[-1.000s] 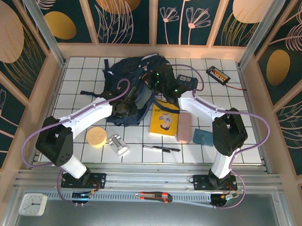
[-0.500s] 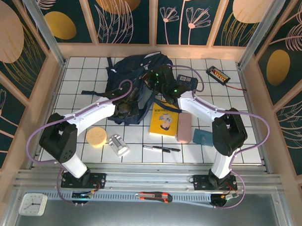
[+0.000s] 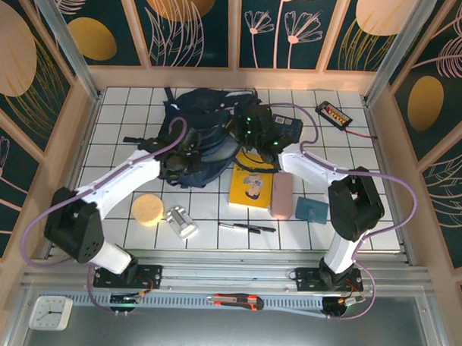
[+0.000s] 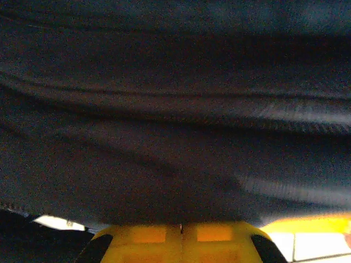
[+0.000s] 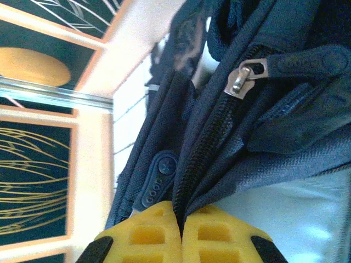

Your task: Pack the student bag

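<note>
Top external view: the bag [image 3: 206,130] lies crumpled on the tiled table [image 3: 367,185], towards the back and left of centre, straps trailing to the left. The right gripper [image 3: 246,129] sits at its right edge; in the right wrist view its yellow pads [image 5: 211,233] are pressed together on a fold of navy fabric beside the zip, with a metal zip pull [image 5: 241,75] just above. The left gripper [image 3: 178,162] rests at the bag's near-left edge; in the left wrist view its pads [image 4: 151,235] meet with no gap and dark fabric lies right over the tips, though whether a fold is caught between them cannot be told. Just right of the bag lie a yellow book [image 3: 252,185], a pink case [image 3: 281,194] and a teal pouch [image 3: 311,210]. Nearer the arms are a pen [image 3: 246,227], a silver-grey metal object and a round yellow sponge [image 3: 148,209]. A black device [image 3: 286,125] sits near the back edge.
</note>
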Tool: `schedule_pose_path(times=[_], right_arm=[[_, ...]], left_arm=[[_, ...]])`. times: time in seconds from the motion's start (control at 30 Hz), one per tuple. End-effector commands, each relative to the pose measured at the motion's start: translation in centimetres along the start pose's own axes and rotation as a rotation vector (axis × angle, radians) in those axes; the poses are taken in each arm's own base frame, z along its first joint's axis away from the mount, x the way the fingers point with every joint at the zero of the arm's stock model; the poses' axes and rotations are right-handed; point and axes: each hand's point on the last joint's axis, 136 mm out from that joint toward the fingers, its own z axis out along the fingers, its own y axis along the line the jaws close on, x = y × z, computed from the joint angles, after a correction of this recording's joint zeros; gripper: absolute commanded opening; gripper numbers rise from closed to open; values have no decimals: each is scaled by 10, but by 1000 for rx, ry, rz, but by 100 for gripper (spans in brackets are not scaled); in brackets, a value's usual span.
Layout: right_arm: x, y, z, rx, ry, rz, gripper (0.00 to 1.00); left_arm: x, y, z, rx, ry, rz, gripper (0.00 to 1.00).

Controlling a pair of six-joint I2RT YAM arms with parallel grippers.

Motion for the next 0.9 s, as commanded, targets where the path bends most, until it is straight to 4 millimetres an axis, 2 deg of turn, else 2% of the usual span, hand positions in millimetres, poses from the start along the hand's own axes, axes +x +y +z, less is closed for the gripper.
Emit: schedule_pose_path(times=[0.0,0.1,0.17,0.23,0.27,0.3,0.4,0.5,0.57,0.67,0.7,0.73,0.77,0.8,0.83,0.87], right_arm=[[-44,21,-28,-106,-119,-202,0],[-61,14,-24,-141,-97,-244,0],[-58,26,-22,-255,-24,-213,1],[-47,43,-22,-331,45,-181,45],[-37,48,-22,-339,77,-172,59],[-26,53,-23,-337,111,-156,65],[12,55,-23,-313,207,-89,71],[44,48,-20,-271,261,-10,72],[57,47,-17,-260,283,12,72],[66,50,-7,-248,293,-7,71],[68,53,-3,-252,298,-10,64],[70,56,-2,-260,302,-17,56],[70,57,1,-259,301,-25,36],[69,54,2,-244,295,-30,8],[67,49,2,-224,283,-31,0],[62,41,1,-204,264,-42,0]], left_arm=[[5,15,-15,48,30,15,0],[7,13,-15,97,48,32,0],[8,-2,-14,182,64,29,0],[5,-20,-15,277,67,3,0],[2,-28,-17,317,58,-9,0],[-1,-34,-19,348,51,-21,0],[-9,-47,-23,413,42,-40,0],[-12,-55,-25,451,44,-52,0],[-11,-60,-26,486,49,-62,0],[-7,-68,-25,550,77,-82,0],[-5,-70,-25,566,86,-86,0],[-4,-71,-26,572,89,-89,0],[-4,-71,-28,573,92,-83,0],[-2,-71,-29,568,97,-73,0],[0,-71,-31,568,112,-58,0],[4,-70,-31,566,134,-44,0]])
